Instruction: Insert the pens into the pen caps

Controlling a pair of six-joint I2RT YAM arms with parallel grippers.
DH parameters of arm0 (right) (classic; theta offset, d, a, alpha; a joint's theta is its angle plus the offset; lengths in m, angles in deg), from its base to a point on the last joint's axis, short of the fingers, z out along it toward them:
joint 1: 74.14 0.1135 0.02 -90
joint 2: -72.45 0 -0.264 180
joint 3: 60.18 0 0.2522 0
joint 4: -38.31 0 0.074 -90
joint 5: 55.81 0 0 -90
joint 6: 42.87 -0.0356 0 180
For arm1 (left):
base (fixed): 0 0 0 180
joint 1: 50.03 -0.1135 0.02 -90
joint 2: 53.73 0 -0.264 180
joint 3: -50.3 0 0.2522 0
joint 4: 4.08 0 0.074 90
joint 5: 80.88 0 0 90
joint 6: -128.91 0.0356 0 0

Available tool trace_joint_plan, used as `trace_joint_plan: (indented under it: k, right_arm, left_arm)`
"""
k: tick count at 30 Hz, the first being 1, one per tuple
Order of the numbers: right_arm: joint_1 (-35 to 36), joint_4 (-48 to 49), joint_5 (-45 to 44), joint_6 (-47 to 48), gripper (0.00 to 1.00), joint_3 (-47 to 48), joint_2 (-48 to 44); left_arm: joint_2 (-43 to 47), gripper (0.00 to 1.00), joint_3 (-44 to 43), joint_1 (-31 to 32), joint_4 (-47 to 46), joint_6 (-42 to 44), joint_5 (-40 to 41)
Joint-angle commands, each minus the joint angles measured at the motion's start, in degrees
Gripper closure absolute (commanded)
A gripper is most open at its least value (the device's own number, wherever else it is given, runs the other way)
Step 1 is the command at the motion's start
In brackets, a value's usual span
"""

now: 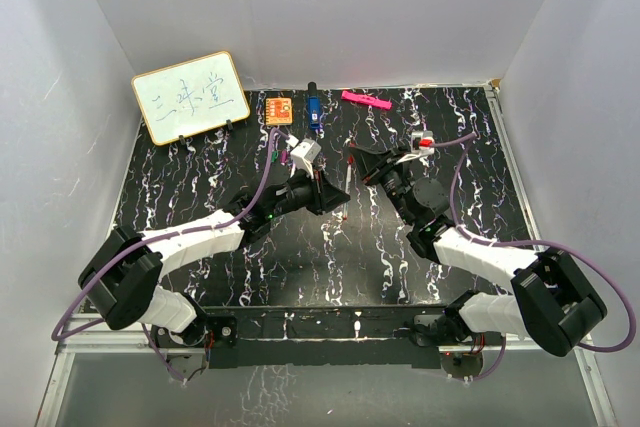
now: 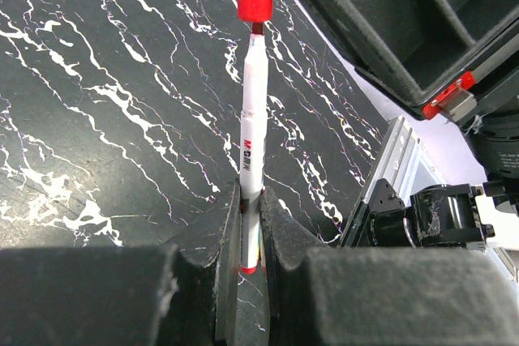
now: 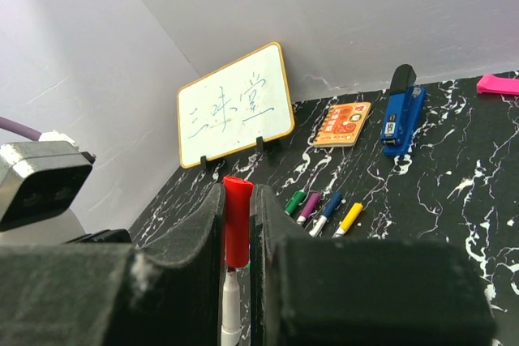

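The pen (image 2: pixel 252 151), judged light, stiff and slick, was clenched near its tail by the left fingers (image 2: pixel 207 281); the red cap (image 3: pixel 236 220) was pinched by the right fingers (image 3: pixel 195 241)

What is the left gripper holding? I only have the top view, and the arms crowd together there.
Observer: The left gripper is shut on a white pen with a red end.
Operator: And the right one?
Observer: The right gripper is shut on a red cap.
Operator: Is the pen in yet?
Observer: Not seated. In the left wrist view the pen's tip is just at the cap's mouth, and its body is outside.
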Motion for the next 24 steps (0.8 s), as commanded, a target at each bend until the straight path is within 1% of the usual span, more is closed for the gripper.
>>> trace_joint_plan:
  k: [1, 13, 23, 24]
  right_arm:
    - [0.44, 2.62, 0.84, -0.39, 1.00, -0.51, -0.16]
    - [0.79, 2.62, 2.94, -2.03, 1.00, -1.33, 0.00]
    - [0.98, 0.91, 4.36, -1.80, 1.00, -2.27, -0.93]
    - [1.02, 0.87, 4.85, -1.80, 1.00, -2.37, -0.93]
  left_arm:
    - [0.90, 1.00, -1.35, 0.30, -1.38, 0.19, 0.24]
    - [0.13, 1.00, -1.52, 0.23, -2.25, -0.48, 1.02]
    - [2.54, 1.00, -0.67, 0.23, -4.62, -0.27, 6.23]
    - [4.04, 1.00, -0.52, 0.18, -5.29, -0.28, 6.62]
